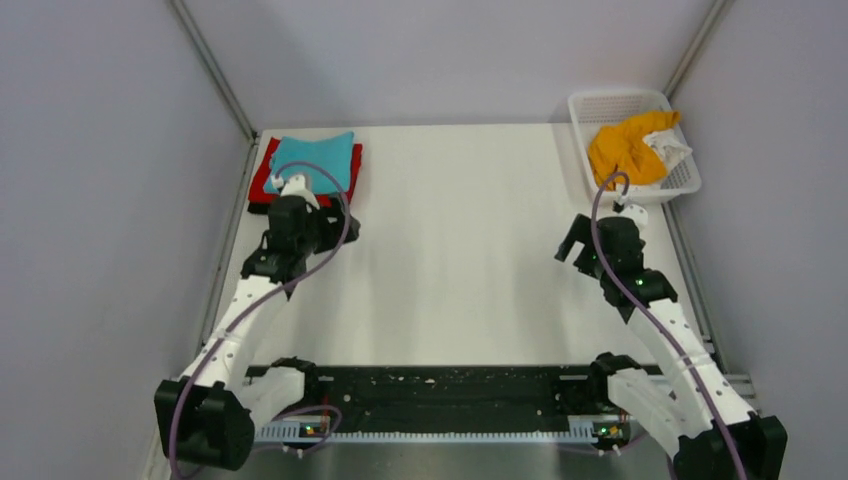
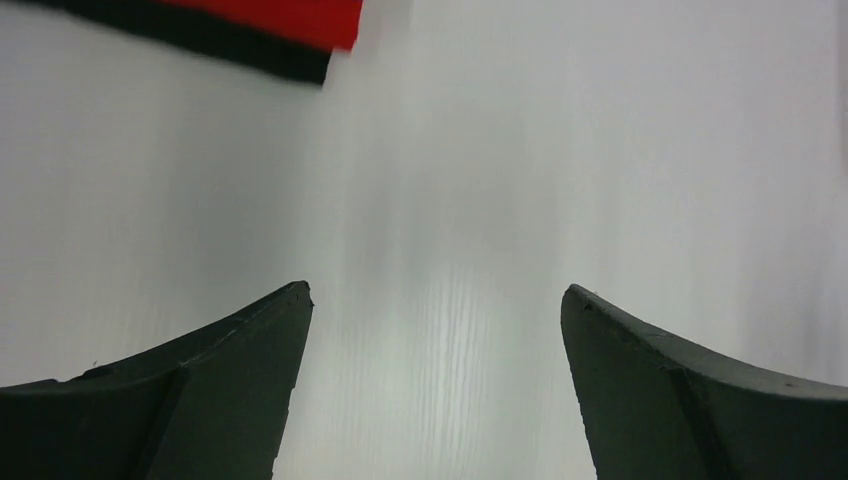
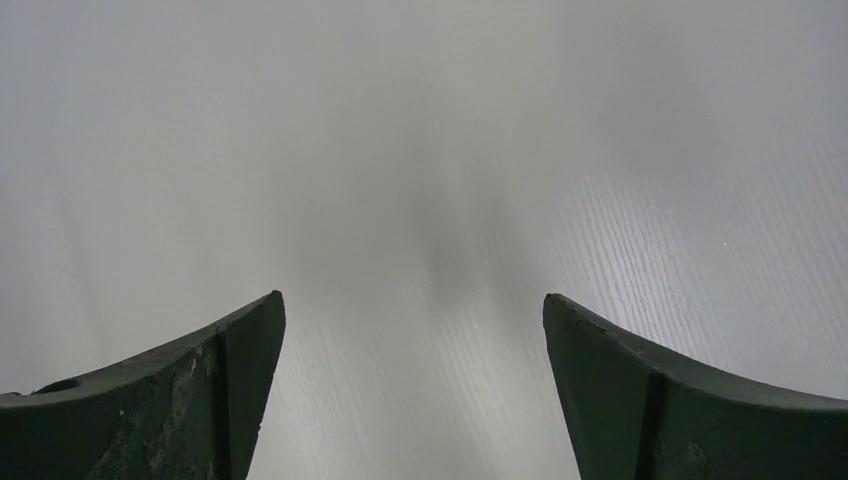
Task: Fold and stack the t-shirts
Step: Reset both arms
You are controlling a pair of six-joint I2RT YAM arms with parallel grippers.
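At the far left of the table lies a folded stack of t-shirts: a turquoise one [image 1: 315, 160] on top, a red one [image 1: 262, 175] under it and a black one [image 1: 258, 207] at the bottom. My left gripper [image 1: 338, 228] hovers just in front of the stack, open and empty [image 2: 435, 300]. A corner of the red shirt [image 2: 290, 18] and of the black shirt [image 2: 240, 50] shows at the top left of the left wrist view. An orange t-shirt [image 1: 625, 150] and a white one [image 1: 668, 150] lie crumpled in the basket. My right gripper [image 1: 575, 245] is open over bare table [image 3: 413, 305].
The white mesh basket [image 1: 600, 100] stands at the far right corner, beyond my right gripper. Grey walls with metal rails close in the table at the back and both sides. A black strip runs along the near edge between the arm bases.
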